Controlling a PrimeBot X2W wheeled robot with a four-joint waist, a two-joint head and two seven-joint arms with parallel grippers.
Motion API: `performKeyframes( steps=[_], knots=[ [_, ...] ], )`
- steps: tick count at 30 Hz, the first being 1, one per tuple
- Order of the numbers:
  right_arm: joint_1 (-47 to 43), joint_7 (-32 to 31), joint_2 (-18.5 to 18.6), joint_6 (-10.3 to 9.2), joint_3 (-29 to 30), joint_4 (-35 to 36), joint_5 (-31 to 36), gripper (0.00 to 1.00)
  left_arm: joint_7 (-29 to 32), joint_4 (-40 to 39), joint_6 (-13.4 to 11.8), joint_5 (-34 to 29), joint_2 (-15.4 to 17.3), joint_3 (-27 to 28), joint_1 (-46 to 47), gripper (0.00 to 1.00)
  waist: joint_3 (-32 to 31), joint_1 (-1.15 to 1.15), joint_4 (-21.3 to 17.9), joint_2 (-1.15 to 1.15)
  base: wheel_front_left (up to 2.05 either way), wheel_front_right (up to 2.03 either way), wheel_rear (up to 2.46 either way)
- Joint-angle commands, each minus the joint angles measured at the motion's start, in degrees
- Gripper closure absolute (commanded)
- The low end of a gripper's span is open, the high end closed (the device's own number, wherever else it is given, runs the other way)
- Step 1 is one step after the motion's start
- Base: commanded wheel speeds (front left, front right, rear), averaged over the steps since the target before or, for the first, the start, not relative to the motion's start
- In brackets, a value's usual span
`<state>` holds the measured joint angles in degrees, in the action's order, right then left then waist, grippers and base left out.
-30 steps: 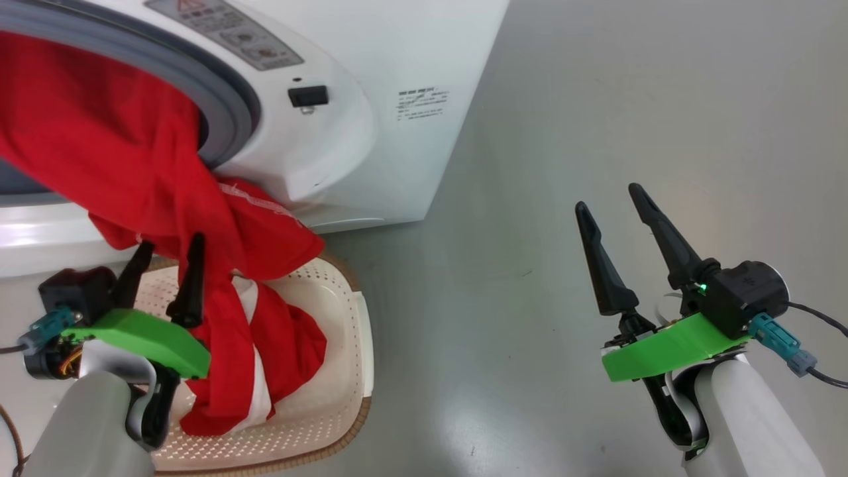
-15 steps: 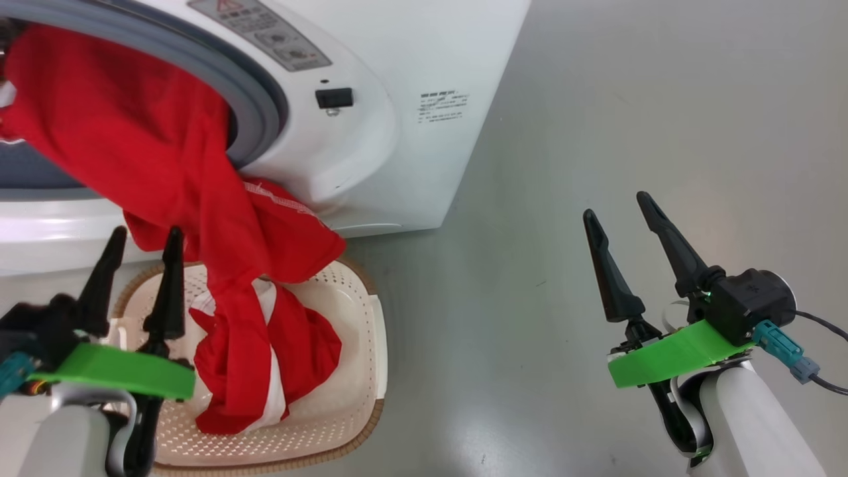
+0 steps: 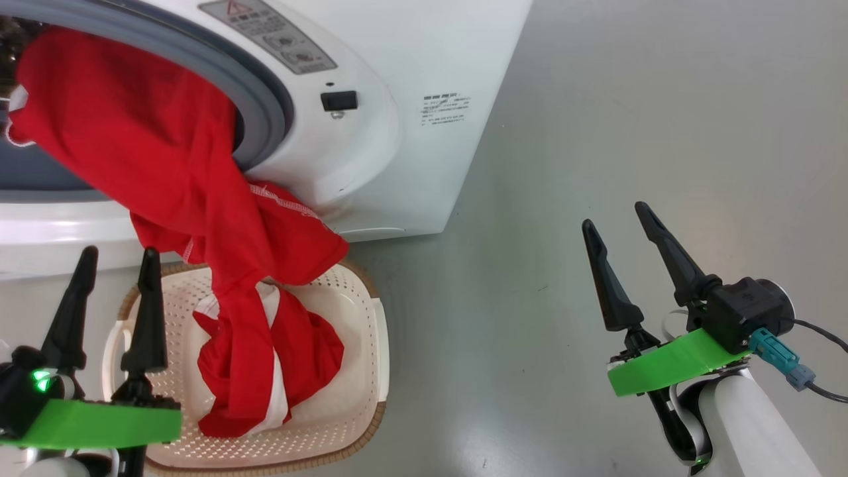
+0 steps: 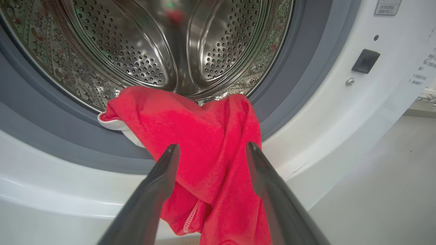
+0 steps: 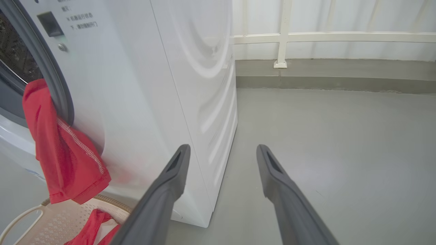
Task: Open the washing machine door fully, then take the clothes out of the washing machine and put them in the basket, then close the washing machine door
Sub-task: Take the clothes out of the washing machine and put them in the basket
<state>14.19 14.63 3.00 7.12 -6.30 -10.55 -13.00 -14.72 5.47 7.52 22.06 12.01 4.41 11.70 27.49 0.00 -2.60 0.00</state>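
Overhead, the clothes (image 3: pixel 165 165) spill from the mouth of the washing machine (image 3: pixel 371 159) down into the basket (image 3: pixel 361 331); the left wrist view adds the perforated drum (image 4: pixel 163 41) behind them. Left gripper (image 3: pixel 120 252) and right gripper (image 3: pixel 614 215) both stand spread, holding nothing. The basket's near-left corner hides behind the left gripper; the side label (image 3: pixel 445 109) is unreadable.

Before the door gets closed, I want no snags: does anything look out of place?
Yes. The clothes are only half out: they drape over the grey gasket and down into the basket. Closing up now would likely trap them.
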Motion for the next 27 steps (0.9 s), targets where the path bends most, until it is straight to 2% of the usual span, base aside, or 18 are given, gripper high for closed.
performKeyframes(
  steps=[1, 8, 14, 27],
  knots=[
    [-0.9, 0.4, -0.1, 0.36, -1.3, 1.1, 0.3, 0.00, -0.3, -1.9, 0.0, -0.7, 1.1, 2.4, -1.0, 0.00, 0.0, 0.00, 0.0, 0.00, 0.00, 0.00, 0.00],
    [-1.0, 0.4, -0.1, 0.36, -1.3, 1.0, 0.1, 0.00, -0.3, -2.7, 0.0, 0.2, 0.3, 2.8, -1.8, 0.00, -0.1, 0.00, 0.0, 0.00, 0.00, 0.00, 0.00],
    [-0.9, 0.4, -0.1, 0.36, -1.5, 0.9, 0.1, 0.00, -0.3, 0.0, 0.0, 2.1, 0.7, 2.6, 0.2, 0.00, 0.0, 0.00, 0.1, 0.00, 0.00, 0.00, 0.00],
    [-0.2, 0.4, -0.1, 0.36, -1.8, 1.0, 0.0, 0.00, -0.3, 15.7, 0.0, 4.9, 6.6, -1.1, 15.1, 0.00, 1.3, 0.00, 0.0, 0.00, 0.00, 0.00, 0.00]
  ],
)
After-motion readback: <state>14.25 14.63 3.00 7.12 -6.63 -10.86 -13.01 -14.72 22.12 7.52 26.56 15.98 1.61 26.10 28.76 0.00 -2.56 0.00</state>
